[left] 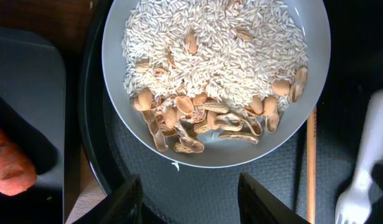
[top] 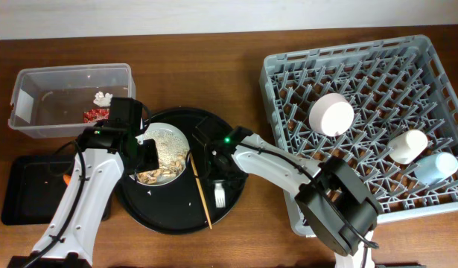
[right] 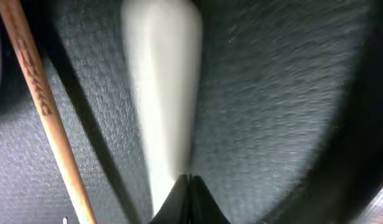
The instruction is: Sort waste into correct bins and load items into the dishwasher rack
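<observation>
A pale plate [left: 241, 152] [top: 178, 138] of rice and beige peanut shells [left: 197, 121] sits on the round black tray. My left gripper [left: 190, 186] [top: 148, 154] hovers open over the plate's near rim, holding nothing. The white fork [right: 163, 81] [left: 365, 174] and the chopstick [right: 45, 112] [top: 201, 197] lie on the same tray. My right gripper [right: 190, 178] [top: 216, 173] is shut, its tips meeting at the fork's neck; nothing shows between them. The clear tub [top: 35, 82] holds a red wrapper [top: 95, 115] and white scrap [top: 103, 97]. A carrot piece [left: 10, 165] lies in the shallow black tray [top: 27, 190].
The grey dishwasher rack [top: 288, 67] fills the right side, holding an upturned bowl [top: 331, 114], a cream cup [top: 407, 145] and a blue cup [top: 437, 167]. The round black tray [top: 176, 216] lies between both arms. Bare wood runs along the front edge.
</observation>
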`<state>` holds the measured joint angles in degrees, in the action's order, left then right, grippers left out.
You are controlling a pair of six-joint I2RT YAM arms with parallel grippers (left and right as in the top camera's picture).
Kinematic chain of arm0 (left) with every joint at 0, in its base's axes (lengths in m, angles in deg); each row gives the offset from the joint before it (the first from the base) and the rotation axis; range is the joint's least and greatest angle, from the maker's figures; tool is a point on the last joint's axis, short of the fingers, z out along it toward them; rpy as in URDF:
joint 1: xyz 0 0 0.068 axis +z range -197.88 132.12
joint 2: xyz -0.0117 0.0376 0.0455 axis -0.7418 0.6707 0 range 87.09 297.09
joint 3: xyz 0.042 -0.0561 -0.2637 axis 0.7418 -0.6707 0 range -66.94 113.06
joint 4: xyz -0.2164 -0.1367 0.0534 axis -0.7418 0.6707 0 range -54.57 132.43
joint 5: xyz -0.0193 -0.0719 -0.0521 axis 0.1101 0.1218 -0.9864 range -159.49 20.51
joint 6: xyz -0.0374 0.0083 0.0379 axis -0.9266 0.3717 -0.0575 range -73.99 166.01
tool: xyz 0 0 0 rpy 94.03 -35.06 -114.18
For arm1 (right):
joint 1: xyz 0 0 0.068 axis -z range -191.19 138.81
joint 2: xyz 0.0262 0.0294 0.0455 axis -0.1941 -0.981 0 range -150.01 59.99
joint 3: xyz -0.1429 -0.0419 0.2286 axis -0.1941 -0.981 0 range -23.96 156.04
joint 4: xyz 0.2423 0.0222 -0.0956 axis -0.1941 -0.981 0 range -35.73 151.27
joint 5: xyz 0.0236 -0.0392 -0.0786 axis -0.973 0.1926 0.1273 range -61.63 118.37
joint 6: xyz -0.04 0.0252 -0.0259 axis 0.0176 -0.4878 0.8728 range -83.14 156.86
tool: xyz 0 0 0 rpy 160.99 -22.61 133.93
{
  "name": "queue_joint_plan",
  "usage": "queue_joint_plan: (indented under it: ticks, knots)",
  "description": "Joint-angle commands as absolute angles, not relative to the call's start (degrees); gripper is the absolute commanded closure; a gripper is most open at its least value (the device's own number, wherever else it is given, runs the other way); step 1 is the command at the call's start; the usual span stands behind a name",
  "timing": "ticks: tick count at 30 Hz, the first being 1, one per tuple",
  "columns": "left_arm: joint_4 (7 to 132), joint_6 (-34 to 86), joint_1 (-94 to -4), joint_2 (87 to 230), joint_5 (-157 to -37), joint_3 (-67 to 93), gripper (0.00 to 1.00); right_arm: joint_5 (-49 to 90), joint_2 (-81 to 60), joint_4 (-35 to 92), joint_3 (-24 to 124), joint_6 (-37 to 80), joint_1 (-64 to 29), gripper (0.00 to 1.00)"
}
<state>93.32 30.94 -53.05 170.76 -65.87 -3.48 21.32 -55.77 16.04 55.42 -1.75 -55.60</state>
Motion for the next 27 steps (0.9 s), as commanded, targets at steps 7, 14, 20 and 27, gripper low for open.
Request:
queue_joint_plan:
  ticks: [7, 14, 20, 27]
  knots:
    - [93.4, 30.2, -52.7, 170.4, -66.2, -4.0, 0.51, 19.9, -58.0, 15.6, 54.4, 0.7, -56.2, 0.96]
    - [93.4, 30.2, -52.7, 170.4, -66.2, -4.0, 0.51, 18.5, -56.0, 13.0, 54.5, 1.1, -56.1, 0.62]
    - [93.4, 30.2, -52.7, 170.4, -66.2, -4.0, 0.51, 18.4, -51.0, 11.0, 54.5, -0.1, -56.2, 0.53]
    - [93.4, 30.2, -52.7, 170.4, -66.2, -4.0, 0.51, 18.5, -51.0, 9.2, 54.4, -2.9, -58.7, 0.54]
